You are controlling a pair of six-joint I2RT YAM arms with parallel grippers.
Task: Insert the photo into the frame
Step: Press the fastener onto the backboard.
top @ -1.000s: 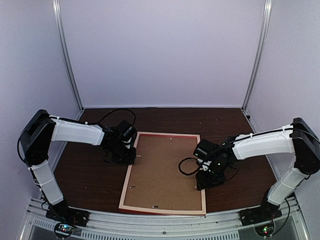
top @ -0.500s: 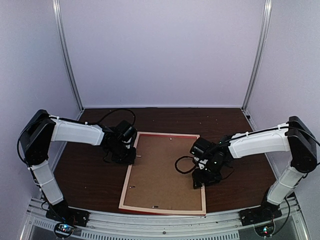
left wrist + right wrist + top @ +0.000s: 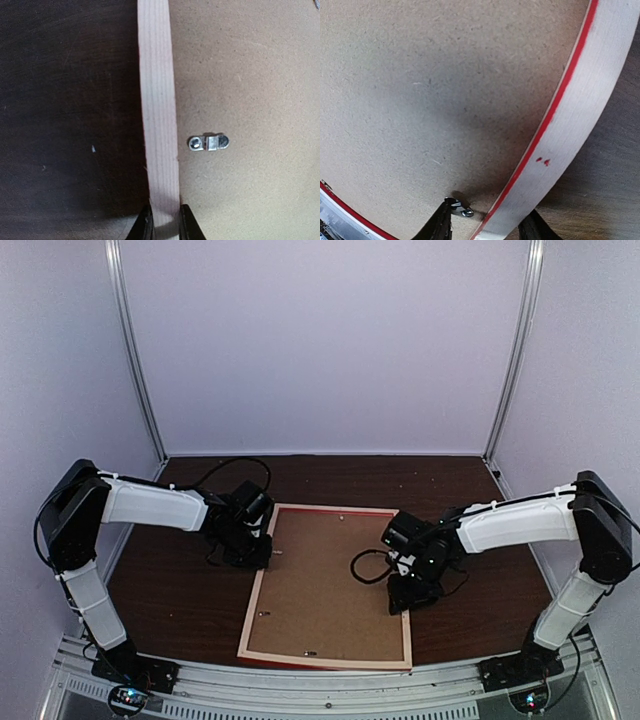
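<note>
A large frame point(image 3: 325, 659) lies face down on the dark brown counter point(image 3: 180, 590) between two robot arms, its pale wood back turned up and a plain brown backing board point(image 3: 325, 585) filling its opening. The near edge of the frame sits close to the arms' bases.

The left gripper point(image 3: 258, 556) is lowered onto the frame's left rail, toward the far corner. Seen from the left wrist, its jaws are pinching that pale wood rail point(image 3: 159, 110), one dark finger point(image 3: 144, 227) on the counter side and the other on the board side, both tight against the wood. A small metal turn clip point(image 3: 208, 143) lies flat on the board just beside the rail.

The right gripper point(image 3: 405, 595) hangs over the frame's right rail, about midway along it. In the right wrist view its jaws are spread and straddle the rail point(image 3: 580, 115): one finger point(image 3: 441, 225) stands over the board, apart from the wood, and the other sits at the rail's outer edge. A thin red line runs along the rail's inner edge, and another small metal clip point(image 3: 461, 209) shows just beside the inner finger.
</note>
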